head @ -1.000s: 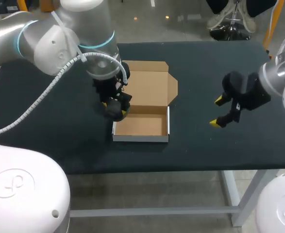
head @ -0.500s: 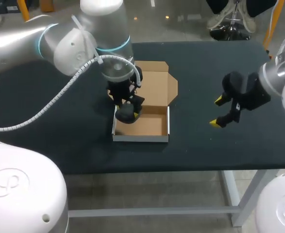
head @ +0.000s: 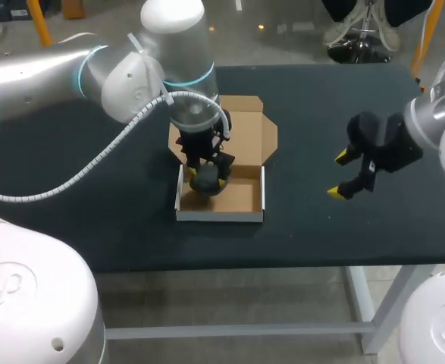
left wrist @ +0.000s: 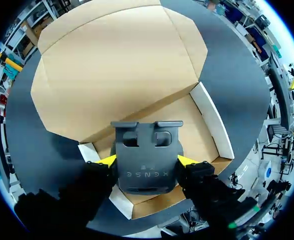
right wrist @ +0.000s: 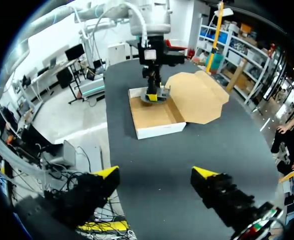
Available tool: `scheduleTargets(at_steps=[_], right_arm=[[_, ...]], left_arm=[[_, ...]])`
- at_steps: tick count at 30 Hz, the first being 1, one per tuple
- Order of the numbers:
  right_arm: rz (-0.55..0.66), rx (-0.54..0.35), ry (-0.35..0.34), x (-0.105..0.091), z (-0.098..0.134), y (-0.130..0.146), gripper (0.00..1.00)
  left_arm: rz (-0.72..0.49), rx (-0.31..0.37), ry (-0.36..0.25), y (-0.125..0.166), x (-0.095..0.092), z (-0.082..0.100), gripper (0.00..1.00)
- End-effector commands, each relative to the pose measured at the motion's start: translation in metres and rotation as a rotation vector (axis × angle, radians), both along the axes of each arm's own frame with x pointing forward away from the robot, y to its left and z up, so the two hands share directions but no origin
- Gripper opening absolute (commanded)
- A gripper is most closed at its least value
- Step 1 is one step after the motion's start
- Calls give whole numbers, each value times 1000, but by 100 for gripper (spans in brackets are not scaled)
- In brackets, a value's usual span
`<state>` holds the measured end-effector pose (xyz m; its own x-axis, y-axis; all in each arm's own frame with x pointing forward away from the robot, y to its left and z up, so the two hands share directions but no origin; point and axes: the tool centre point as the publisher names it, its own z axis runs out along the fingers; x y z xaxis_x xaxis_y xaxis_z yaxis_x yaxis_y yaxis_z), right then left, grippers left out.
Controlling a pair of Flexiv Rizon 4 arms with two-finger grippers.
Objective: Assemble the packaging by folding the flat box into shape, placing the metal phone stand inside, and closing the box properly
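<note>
A cardboard box with white outer walls and a brown inside stands on the black table, its lid lying flat behind it. My left gripper hangs over the box's left part, shut on the dark grey metal phone stand. In the left wrist view the yellow fingertips press the stand's two sides above the box floor. My right gripper stands open to the right of the box, nothing between its fingers. From the right wrist view, the box and my left gripper lie ahead of it.
The black table carries nothing else besides the box. Bare surface lies right of the box around my right gripper and along the front edge. The lid's side flap sticks out toward the right.
My left gripper carried the phone stand rightward from beside the box's left wall to over its inside. My right arm stayed still.
</note>
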<state>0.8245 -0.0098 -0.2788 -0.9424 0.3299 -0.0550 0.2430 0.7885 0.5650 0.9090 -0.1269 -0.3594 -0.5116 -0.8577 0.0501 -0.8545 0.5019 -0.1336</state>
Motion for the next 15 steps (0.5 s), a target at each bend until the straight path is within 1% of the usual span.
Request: scheduleTargets(at_steps=[1,5,15], right_arm=[[5,5,3,0,2,-2,100],[5,5,3,0,2,-2,100],[5,5,3,0,2,-2,100]], left_arm=[[-1,13,-3,-8,1,-8,0],[0,12,6,-11,2,-15,0],[6,23,7,-17,1,-28,0]])
